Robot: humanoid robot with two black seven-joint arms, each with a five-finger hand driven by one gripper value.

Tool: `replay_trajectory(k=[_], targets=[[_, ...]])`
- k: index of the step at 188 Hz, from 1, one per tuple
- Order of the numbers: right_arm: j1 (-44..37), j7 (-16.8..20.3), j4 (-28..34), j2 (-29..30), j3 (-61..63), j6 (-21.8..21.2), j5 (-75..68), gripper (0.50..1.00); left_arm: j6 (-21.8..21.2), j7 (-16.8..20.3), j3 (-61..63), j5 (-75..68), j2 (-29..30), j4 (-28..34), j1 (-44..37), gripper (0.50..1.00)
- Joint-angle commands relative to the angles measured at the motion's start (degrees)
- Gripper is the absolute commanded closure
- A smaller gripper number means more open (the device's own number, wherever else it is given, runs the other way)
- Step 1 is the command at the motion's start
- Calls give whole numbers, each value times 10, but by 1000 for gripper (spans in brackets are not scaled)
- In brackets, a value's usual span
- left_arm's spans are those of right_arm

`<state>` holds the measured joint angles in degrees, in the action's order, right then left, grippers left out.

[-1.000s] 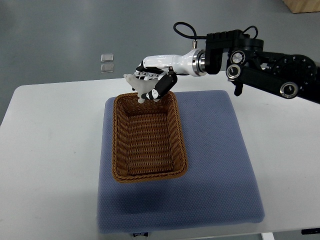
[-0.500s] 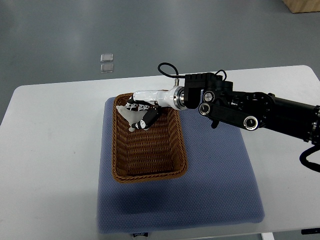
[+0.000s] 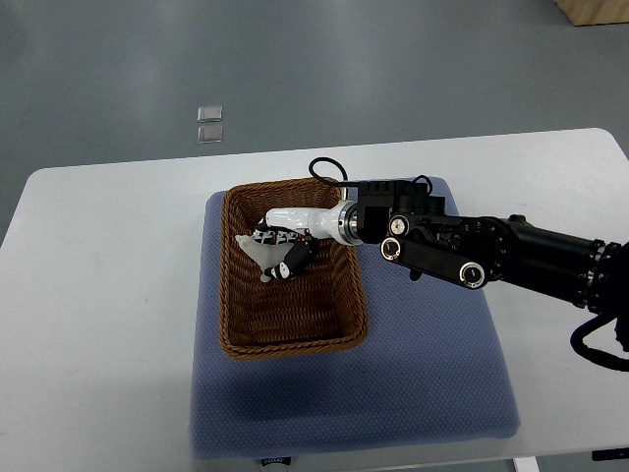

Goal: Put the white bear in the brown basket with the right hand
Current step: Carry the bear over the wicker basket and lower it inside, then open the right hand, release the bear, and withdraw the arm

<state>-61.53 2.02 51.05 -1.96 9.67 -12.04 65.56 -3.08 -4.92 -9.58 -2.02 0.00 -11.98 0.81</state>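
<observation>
The brown basket (image 3: pixel 290 339) sits left of centre in the frame on a blue-grey mat (image 3: pixel 413 374), its long sides running up and down the picture. The mat lies on a white table (image 3: pixel 98 295) whose far edge crosses the upper third of the frame, with grey floor above it. The lower half of the basket's interior is bare weave, and the table to the left of the mat is open surface.

The white bear (image 3: pixel 257 250) is small and pale, partly hidden by fingers, inside the upper part of the basket near its left wall. Whether it touches the basket floor cannot be told.

The right hand (image 3: pixel 280 246), on an arm entering from the right edge, reaches over the basket's right rim with its fingers curled around the bear.
</observation>
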Motion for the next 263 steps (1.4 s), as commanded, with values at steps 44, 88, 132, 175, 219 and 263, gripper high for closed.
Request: replay_trajectory(k=[44, 88, 132, 175, 219, 263], targets=[[1, -4, -6, 0, 1, 2, 0, 666, 0, 0, 0, 0, 0, 0, 1, 500], [-7, -4, -5, -7, 10, -1, -8, 607, 0, 0, 0, 0, 0, 3, 0, 500], [-37, -4, -4, -32, 92, -7, -23, 607, 0, 0, 0, 1, 0, 3, 0, 500], [-4, -5, -4, -61, 229, -1, -88, 607, 0, 0, 0, 0, 0, 2, 0, 500], [113, -10, -9, -52, 434, 1, -163, 583, 0, 0, 0, 0, 0, 0, 0, 500], [197, -36, -49, -21, 555, 3, -356, 572, 0, 0, 0, 0, 0, -1, 0, 500]])
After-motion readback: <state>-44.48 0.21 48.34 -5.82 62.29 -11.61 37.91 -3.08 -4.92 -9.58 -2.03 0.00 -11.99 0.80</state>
